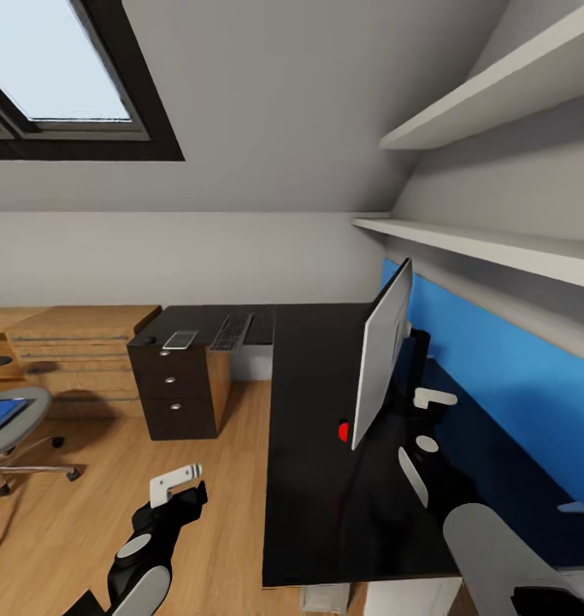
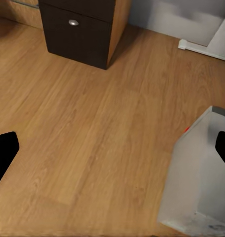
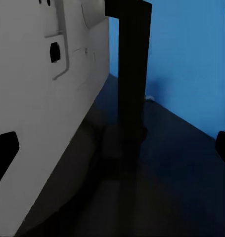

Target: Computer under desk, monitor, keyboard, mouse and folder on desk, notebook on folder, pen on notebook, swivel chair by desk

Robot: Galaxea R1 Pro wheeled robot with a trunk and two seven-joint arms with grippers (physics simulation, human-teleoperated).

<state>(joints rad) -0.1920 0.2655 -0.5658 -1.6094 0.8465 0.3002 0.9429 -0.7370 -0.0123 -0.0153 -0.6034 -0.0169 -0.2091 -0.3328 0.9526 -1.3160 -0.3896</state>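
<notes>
The white monitor (image 1: pixel 381 359) stands edge-on on the black L-shaped desk (image 1: pixel 313 505); its back (image 3: pixel 48 98) and black stand (image 3: pixel 129 69) fill the right wrist view. My right gripper (image 1: pixel 424 404) is open behind the monitor, holding nothing. On the desk's far wing lie the keyboard (image 1: pixel 232 331), a silver flat item (image 1: pixel 180 340) and a dark mouse (image 1: pixel 142 340). A blue folder (image 1: pixel 1 416) rests on the swivel chair (image 1: pixel 14 428) at far left. My left gripper (image 1: pixel 176 488) hangs open over the floor, near the grey computer (image 2: pixel 201 187).
A dark drawer unit (image 1: pixel 176 389) stands under the desk's far wing, with a wooden dresser (image 1: pixel 73 351) beyond it. A small red object (image 1: pixel 344 431) lies on the desk by the monitor's lower edge. White shelves (image 1: pixel 497 244) run above the blue wall panel (image 1: pixel 505 402).
</notes>
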